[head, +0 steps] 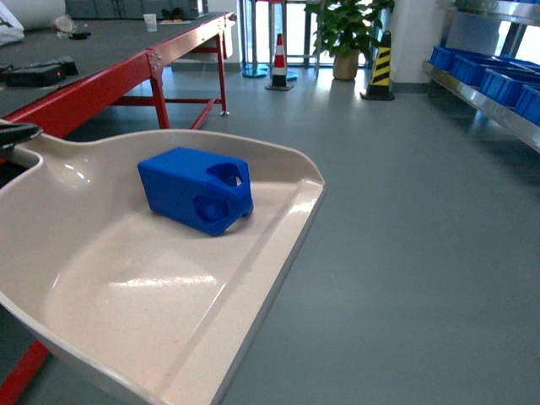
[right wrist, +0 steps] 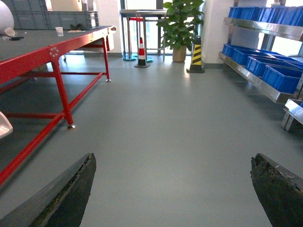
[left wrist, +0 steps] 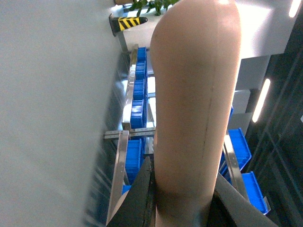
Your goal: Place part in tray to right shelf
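The left pincer (left wrist: 182, 208) is clamped on the stub handle of the tray (head: 278, 245); in the left wrist view its dark fingers (left wrist: 137, 201) press either side of the cream handle, which fills the middle of that picture. In the head view the tray sits low and to the left, held above the grey floor (head: 405, 253), glossy, with a raised curved rim. The part (head: 196, 190), a bright blue block with round holes, lies inside the tray near its back wall, resting on the tray's bottom.

The right pincer (right wrist: 173, 189) stands wide apart and holds nothing; its two dark fingertips (right wrist: 71, 194) show at the lower corners of the right wrist view, with bare floor between them.

The right shelf (right wrist: 258, 78) runs along the right wall, steel, carrying blue crates (right wrist: 279, 75). A red-framed table (right wrist: 52, 49) stands to the left. Beyond are a striped cone (right wrist: 141, 52), a black-and-yellow post (right wrist: 196, 56) and a potted plant (right wrist: 180, 26). No writing can be read.
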`<state>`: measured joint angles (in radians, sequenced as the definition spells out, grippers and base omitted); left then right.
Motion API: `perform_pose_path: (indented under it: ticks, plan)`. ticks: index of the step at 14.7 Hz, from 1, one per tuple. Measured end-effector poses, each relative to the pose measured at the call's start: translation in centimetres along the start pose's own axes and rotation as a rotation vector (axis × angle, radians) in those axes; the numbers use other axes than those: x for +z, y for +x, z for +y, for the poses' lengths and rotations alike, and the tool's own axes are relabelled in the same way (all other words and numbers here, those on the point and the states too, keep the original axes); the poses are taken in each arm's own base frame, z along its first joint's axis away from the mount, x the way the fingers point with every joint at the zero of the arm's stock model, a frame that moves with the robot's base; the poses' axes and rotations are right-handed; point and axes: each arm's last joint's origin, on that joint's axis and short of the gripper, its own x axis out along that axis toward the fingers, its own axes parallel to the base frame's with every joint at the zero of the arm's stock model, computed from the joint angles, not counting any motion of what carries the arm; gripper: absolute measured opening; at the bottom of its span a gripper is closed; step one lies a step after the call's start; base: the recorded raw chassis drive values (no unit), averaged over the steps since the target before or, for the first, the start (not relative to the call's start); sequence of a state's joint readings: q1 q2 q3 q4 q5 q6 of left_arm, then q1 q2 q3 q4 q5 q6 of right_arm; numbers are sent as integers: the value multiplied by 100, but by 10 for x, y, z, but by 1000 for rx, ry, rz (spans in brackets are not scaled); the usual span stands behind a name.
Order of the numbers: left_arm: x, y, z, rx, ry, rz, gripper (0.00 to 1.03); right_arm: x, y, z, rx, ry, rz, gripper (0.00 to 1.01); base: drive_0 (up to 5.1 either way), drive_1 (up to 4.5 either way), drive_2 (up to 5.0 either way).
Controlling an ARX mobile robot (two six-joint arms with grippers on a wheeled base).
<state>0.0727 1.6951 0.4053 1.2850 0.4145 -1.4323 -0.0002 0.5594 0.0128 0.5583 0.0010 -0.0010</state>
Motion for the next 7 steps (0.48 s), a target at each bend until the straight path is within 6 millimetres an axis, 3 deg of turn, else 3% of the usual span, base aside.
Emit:
perform_pose_path:
  ticks: [7]
  plan:
    - [0,0,1,3,-1,2,18,0,0,0,1,0,-1,98,-5,428,-438]
